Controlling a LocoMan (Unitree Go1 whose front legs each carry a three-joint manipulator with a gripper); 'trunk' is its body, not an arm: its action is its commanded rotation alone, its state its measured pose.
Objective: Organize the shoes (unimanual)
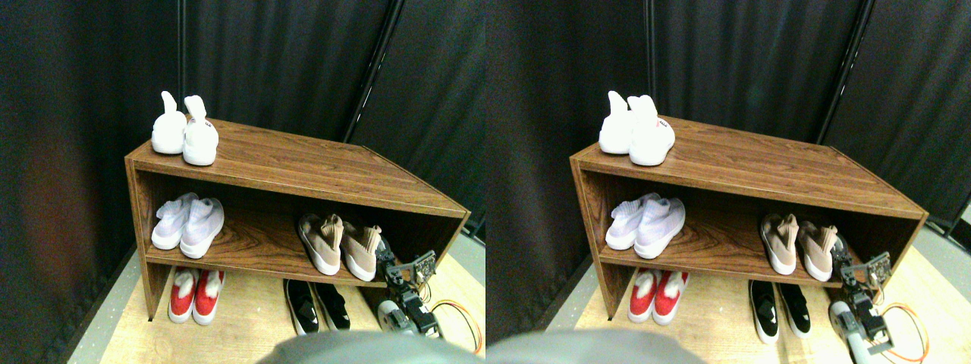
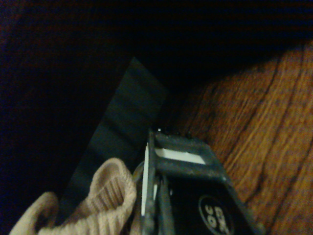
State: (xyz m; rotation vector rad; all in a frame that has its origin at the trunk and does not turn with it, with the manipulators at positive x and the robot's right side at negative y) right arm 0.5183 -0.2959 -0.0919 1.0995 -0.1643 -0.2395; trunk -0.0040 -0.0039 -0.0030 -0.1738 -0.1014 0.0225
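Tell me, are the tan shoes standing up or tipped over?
Standing up. Both tan shoes sit side by side on their white soles on the middle shelf, collars pointing up.

The stereo pair view looks forward and down from the robot's body at a wooden shoe rack (image 1: 303,163), taking in its top board, its middle shelf and the floor under it, from a moderate way off and slightly toward the rack's right end. The wrist view sits very close, behind the right claw (image 2: 151,196), inside the rack, facing along the middle shelf (image 2: 264,147) toward the dark back corner. Both views share the right end of that middle shelf, where the ribbed collar of a beige shoe (image 1: 362,250) (image 2: 105,196) appears just beside the claw (image 1: 394,267)
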